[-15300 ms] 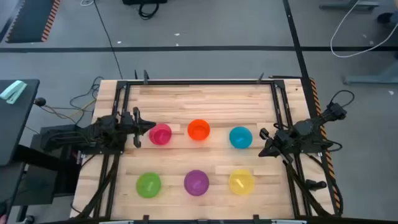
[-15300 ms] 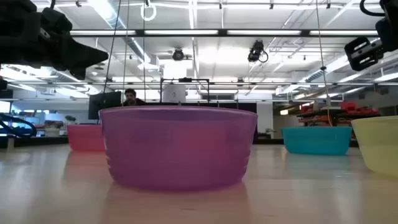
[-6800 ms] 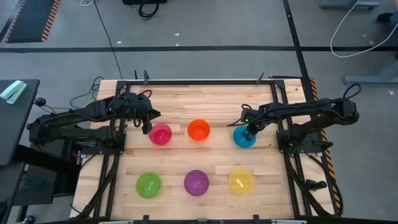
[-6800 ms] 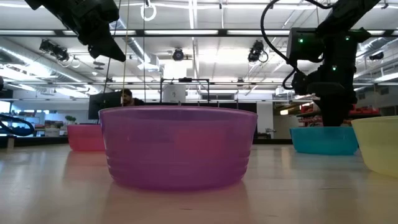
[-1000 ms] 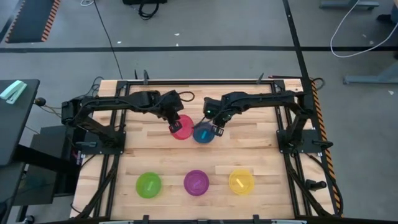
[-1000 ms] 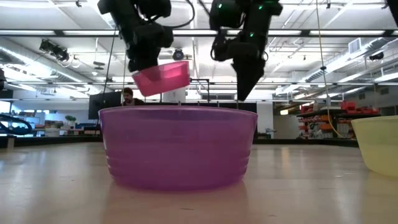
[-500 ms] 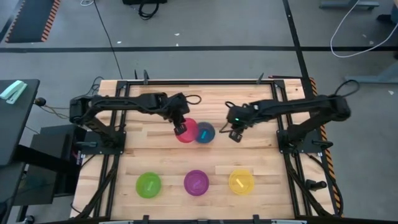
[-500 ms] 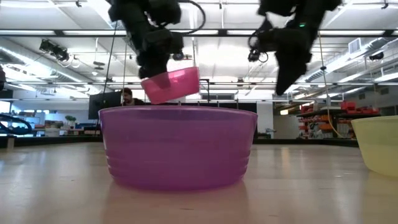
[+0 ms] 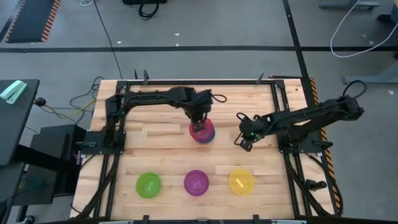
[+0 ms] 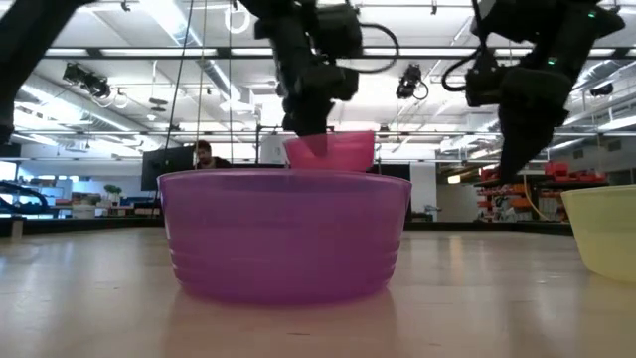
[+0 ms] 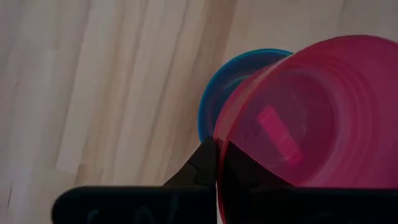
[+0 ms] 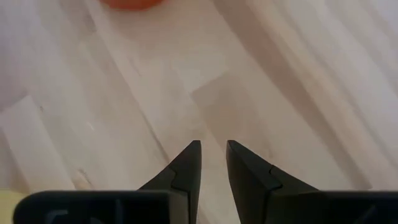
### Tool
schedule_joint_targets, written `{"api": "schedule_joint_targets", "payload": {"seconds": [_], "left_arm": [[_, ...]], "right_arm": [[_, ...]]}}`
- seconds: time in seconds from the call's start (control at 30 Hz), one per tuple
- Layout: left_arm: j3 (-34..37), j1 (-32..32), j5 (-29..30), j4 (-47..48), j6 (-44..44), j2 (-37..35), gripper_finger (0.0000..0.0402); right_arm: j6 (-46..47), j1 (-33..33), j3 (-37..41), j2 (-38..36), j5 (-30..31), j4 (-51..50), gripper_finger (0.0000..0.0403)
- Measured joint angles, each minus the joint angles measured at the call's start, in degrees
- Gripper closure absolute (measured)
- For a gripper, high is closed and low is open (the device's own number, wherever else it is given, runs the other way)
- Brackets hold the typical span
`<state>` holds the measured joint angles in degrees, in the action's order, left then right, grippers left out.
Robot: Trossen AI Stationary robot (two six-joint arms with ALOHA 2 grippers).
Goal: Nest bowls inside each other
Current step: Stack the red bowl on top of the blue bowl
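Observation:
My left gripper [image 9: 199,126] is shut on the pink bowl [image 11: 311,112], held over the blue bowl [image 11: 227,87] at the table's middle. In the low view the pink bowl [image 10: 330,151] shows above the purple bowl's [image 10: 285,234] rim, which hides its underside. Whether pink touches blue, I cannot tell. To the right of the stack, my right gripper [image 9: 245,138] stands open over bare wood with nothing between its fingers. An orange bowl's edge [image 12: 130,2] shows in the right wrist view. My left gripper pinches the pink bowl's rim [image 11: 217,134], one finger [image 11: 200,163] outside the wall and one [image 11: 249,173] inside. The fingers come from above, pointing down. The bowl hangs below them, mouth up and near level, above the blue bowl.
Green [image 9: 148,185], purple [image 9: 196,182] and yellow [image 9: 241,182] bowls stand in a row near the table's front edge. A black frame [image 9: 186,81] runs round the wooden top. Bare wood lies left of the stack and along the far edge.
My left gripper has carried the pink bowl toward the table's right edge and down, until it hangs over the blue bowl. My right gripper has drawn back from the blue bowl toward the table's right edge.

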<state>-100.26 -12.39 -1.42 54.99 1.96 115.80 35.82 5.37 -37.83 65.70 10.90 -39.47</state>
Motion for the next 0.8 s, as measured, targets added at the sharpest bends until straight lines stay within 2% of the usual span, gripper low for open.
{"api": "schedule_joint_targets", "payload": {"seconds": [0.13, 0.4, 0.57, 0.8], "left_arm": [[-4.26, -0.33, -2.79, 3.28, -3.09, 4.8, 0.0395], [-5.06, -3.07, -4.53, 3.73, -4.13, 6.98, 0.0395], [-5.06, -4.5, -4.57, 2.89, -2.73, 6.94, 0.0394], [-5.06, -4.33, -7.53, 2.41, -2.64, 8.39, 0.0394]], "right_arm": [[2.07, 3.17, 1.36, -0.03, 0.93, 0.55, 0.0319], [4.66, 8.41, 1.41, -0.47, 4.6, 1.11, 0.0319], [4.73, 9.48, 1.41, -0.49, 5.36, 2.3, 0.0319], [4.63, 9.46, 1.41, -0.51, 5.7, 3.1, 0.0319]]}}
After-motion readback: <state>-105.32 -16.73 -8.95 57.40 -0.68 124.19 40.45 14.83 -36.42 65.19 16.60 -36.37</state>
